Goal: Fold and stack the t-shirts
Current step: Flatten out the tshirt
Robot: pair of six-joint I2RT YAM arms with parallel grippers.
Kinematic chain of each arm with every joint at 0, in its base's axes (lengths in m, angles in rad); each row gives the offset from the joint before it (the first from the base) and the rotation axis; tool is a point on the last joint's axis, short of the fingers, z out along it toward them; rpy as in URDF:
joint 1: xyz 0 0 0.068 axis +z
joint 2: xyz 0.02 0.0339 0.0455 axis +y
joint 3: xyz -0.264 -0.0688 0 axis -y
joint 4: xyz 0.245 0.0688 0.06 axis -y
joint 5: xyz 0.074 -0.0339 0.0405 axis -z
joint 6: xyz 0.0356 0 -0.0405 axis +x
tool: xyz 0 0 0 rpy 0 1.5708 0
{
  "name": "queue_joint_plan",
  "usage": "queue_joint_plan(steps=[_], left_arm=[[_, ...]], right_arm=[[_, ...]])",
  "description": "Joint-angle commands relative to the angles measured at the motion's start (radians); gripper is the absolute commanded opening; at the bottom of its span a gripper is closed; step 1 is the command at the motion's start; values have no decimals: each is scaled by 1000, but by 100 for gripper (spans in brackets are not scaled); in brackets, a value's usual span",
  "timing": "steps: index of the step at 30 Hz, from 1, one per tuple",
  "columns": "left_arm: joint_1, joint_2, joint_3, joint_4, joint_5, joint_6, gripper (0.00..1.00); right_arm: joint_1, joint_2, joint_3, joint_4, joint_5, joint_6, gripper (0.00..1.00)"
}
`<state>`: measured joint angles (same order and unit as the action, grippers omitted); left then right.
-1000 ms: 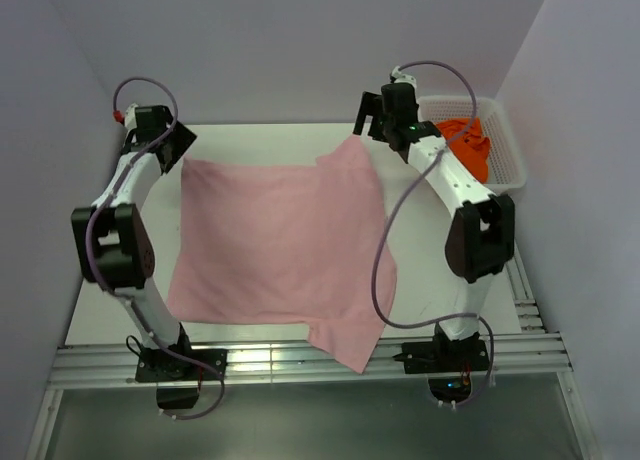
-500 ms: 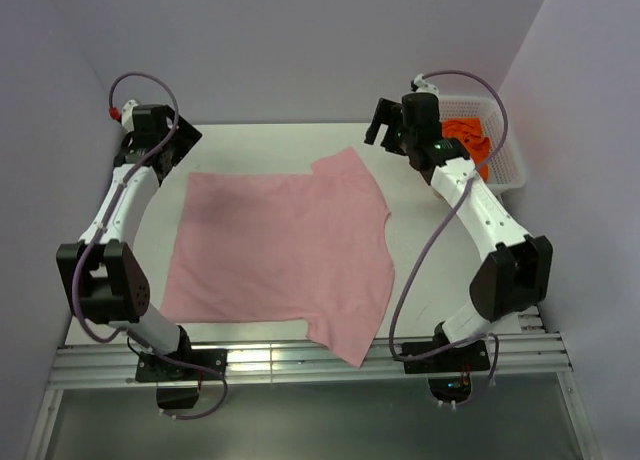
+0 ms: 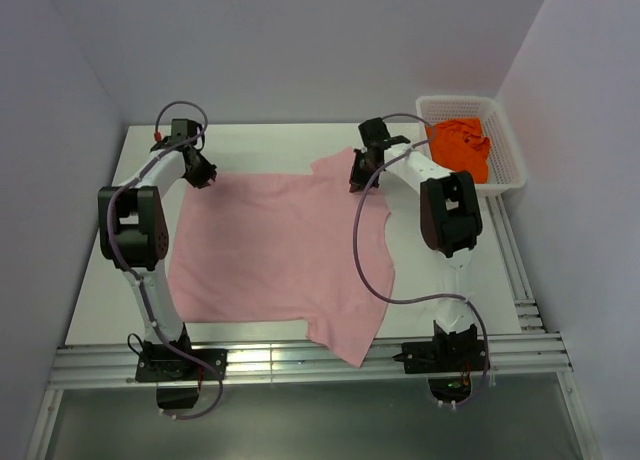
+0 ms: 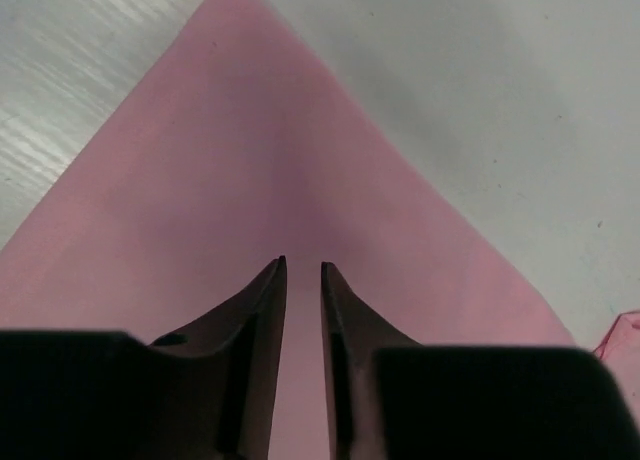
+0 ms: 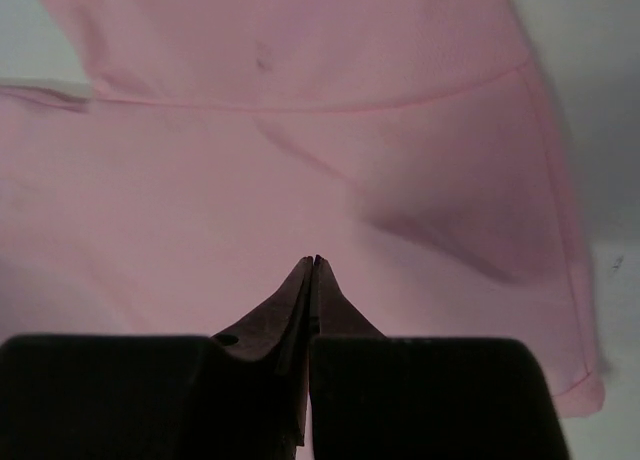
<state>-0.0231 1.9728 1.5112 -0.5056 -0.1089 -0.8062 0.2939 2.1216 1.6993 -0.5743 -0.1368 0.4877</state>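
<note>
Your left claw [image 4: 302,265] is barely open and your right claw [image 5: 312,261] is pressed closed, both low over the pink shirt [image 3: 280,245]. Sliding either sideways could rumple the flat cloth.

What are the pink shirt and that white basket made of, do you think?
Pink shirt: soft matte knit cloth, likely cotton; it lies limp, creases and shows stitched seams. Basket: probably rigid white plastic, judging by its slotted lattice walls.

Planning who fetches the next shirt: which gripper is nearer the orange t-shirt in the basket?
Right. The right gripper is at a sleeve of the pink t-shirt, a short way left of the orange t-shirt; the left gripper is at the opposite corner, much farther.
</note>
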Motion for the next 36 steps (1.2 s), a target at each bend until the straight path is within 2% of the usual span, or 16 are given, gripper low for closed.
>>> queue_joint_plan(steps=[1,5,12,15,19,22,24,28,29,30,31,32,33,34,35,36], left_arm=[[0,63,128,-57,41,4,25],[0,202,281,-148,37,7,22],[0,372,503,-212,54,32,19],[2,466,639,-261,69,42,11],[3,544,744,-251,95,50,13],[12,569,777,-229,119,41,11],[18,560,784,-202,123,56,6],[20,387,694,-53,114,111,10],[20,353,682,-15,114,127,11],[20,324,676,-10,114,128,24],[32,272,670,-10,76,125,39],[57,246,663,1,71,116,51],[66,223,652,1,63,107,73],[72,178,626,-2,54,98,83],[80,157,612,-5,34,98,87],[83,118,578,-17,17,102,85]], right_arm=[[-12,30,86,-85,-46,26,0],[-24,151,202,-153,-41,45,0],[-76,326,460,-283,-33,66,0],[-116,405,592,-321,-52,86,0],[-160,451,669,-305,-81,107,0],[-180,469,677,-273,-90,118,0],[-193,478,701,-248,-115,124,0],[-205,422,682,-142,-178,109,0],[-205,401,672,-118,-178,101,23],[-205,379,663,-81,-172,95,43],[-206,355,674,-70,-175,88,87],[-208,348,690,-67,-181,91,100],[-217,344,727,-74,-185,98,100],[-219,324,734,-76,-187,112,100],[-222,304,728,-72,-187,117,100],[-225,252,686,-58,-179,123,100]])
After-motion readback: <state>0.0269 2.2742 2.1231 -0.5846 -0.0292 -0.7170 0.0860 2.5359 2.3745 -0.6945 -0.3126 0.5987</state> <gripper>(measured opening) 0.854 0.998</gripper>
